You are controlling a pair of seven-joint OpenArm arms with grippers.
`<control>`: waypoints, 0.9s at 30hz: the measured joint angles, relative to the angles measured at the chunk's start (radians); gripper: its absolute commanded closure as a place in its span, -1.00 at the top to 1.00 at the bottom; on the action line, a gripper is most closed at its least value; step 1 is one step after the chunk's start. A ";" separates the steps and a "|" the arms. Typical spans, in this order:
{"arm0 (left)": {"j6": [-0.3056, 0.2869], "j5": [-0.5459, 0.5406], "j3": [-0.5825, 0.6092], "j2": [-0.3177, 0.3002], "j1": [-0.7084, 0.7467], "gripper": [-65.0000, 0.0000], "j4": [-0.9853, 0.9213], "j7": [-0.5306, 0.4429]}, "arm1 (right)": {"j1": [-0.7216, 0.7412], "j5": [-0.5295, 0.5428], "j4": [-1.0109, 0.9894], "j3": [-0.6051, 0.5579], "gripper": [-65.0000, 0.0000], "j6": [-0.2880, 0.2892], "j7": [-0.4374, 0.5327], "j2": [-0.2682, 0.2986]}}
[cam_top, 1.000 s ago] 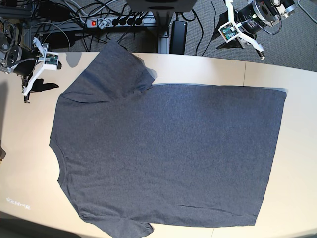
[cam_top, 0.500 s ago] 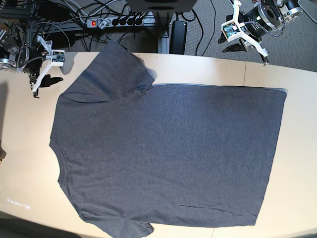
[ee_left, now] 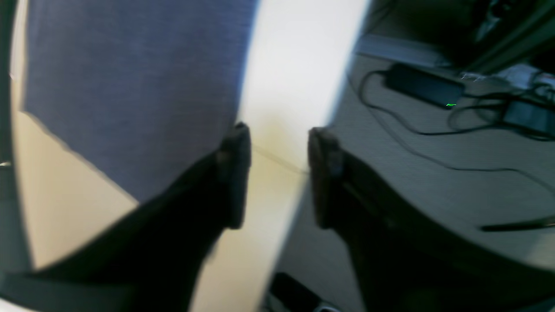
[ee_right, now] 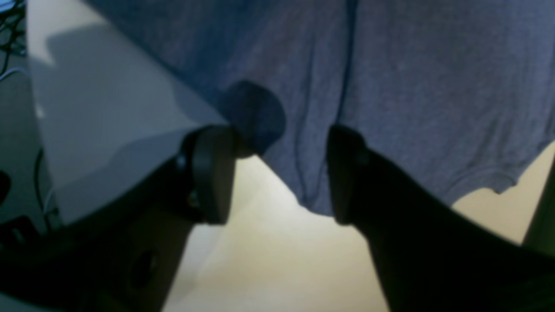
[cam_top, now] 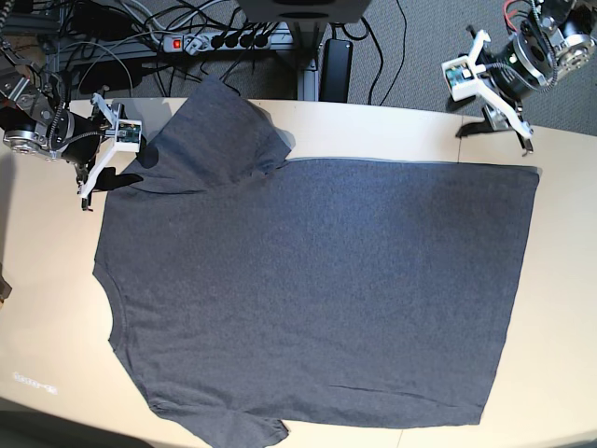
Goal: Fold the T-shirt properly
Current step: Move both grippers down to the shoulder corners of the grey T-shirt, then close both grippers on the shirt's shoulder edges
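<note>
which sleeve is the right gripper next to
The far sleeve, the one spread toward the power strip. The right gripper hovers by its edge; the other sleeve lies at the table's near edge.

Blurred wrist views, bright overhead daylight
</note>
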 measured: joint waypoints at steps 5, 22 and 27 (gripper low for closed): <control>0.003 -0.062 0.002 -0.060 -0.071 -0.02 -0.069 -0.011 | 0.003 0.000 0.001 -0.023 0.07 -0.018 0.002 0.000; -0.005 -0.093 0.006 -0.160 -0.297 -0.02 -0.409 -0.124 | 0.003 0.000 0.003 -0.026 0.07 -0.025 0.017 -0.031; -0.033 -0.095 0.006 -0.160 -0.301 -0.02 -0.448 -0.143 | 0.003 0.000 0.003 -0.026 0.07 -0.025 0.016 -0.031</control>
